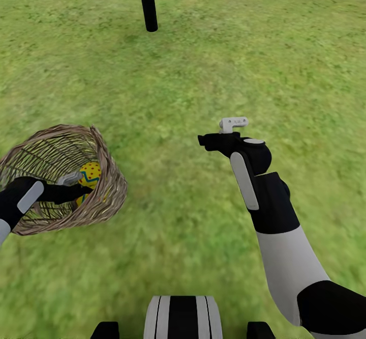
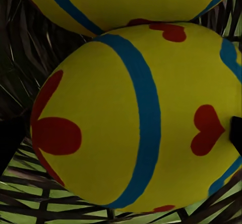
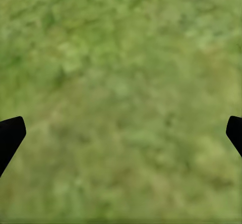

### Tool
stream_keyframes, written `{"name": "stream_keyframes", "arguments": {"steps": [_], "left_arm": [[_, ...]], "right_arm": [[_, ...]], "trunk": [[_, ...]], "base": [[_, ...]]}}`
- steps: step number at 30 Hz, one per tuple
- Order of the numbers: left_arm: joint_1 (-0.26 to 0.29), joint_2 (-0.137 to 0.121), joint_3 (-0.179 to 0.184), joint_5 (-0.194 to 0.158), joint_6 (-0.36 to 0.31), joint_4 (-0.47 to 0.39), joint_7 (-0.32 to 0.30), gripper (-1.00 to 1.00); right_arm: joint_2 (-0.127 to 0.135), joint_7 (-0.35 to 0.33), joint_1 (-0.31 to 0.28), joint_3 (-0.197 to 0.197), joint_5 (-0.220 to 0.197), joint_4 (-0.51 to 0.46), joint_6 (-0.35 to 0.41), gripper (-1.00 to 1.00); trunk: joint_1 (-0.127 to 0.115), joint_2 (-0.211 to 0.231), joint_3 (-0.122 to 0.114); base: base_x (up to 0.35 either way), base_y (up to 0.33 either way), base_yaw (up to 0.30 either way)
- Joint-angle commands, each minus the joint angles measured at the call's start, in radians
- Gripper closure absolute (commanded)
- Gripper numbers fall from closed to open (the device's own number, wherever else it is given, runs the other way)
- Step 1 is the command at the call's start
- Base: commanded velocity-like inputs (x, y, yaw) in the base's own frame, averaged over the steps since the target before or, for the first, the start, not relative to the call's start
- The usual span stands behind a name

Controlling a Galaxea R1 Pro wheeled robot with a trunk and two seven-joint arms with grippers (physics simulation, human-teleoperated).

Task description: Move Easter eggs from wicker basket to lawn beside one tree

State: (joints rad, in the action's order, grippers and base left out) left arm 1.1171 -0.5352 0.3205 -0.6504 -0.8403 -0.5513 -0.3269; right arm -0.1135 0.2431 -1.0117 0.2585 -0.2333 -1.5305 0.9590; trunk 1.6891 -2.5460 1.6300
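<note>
The left gripper is inside the wicker basket, which lies tilted on the lawn. Its fingers stand apart on both sides of one Easter egg, not yet pressing it as far as I can see; a second egg lies just behind, touching the first. I judge the egg as light, hard and smooth, so it can slip from the pads; the best hold is across its widest middle, near the blue band. The right gripper is spread wide and holds nothing, over bare grass well apart from the basket. A black trunk stands far ahead.
</note>
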Motion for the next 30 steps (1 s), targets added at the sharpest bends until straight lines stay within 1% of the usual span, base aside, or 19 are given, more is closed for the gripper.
{"name": "stream_keyframes", "arguments": {"steps": [1, 24, 26, 30], "left_arm": [[0.0, -0.001, 0.008, 0.02, 0.003, 0.001, -0.006, -1.0], [0.0, -0.002, 0.008, 0.023, 0.02, 0.002, -0.008, -1.0], [0.0, -0.002, 0.008, 0.023, 0.02, 0.002, -0.008, -1.0], [0.0, -0.002, 0.008, 0.023, 0.02, 0.002, -0.008, -1.0]], "right_arm": [[0.0, 0.01, -0.001, 0.001, -0.011, 0.0, 0.003, -1.0], [0.001, 0.01, -0.001, 0.001, -0.012, 0.001, 0.001, -1.0], [0.001, 0.01, -0.001, 0.001, -0.012, 0.001, 0.001, -1.0], [0.001, 0.01, -0.001, 0.001, -0.012, 0.001, 0.001, -1.0]], "trunk": [[0.0, 0.0, 0.001], [0.0, 0.0, 0.005], [0.001, -0.001, 0.012], [0.001, -0.001, 0.012]], "base": [[0.0, 0.0, 0.0], [0.0, 0.0, 0.0], [0.0, 0.0, 0.0], [0.0, 0.0, 0.0]]}}
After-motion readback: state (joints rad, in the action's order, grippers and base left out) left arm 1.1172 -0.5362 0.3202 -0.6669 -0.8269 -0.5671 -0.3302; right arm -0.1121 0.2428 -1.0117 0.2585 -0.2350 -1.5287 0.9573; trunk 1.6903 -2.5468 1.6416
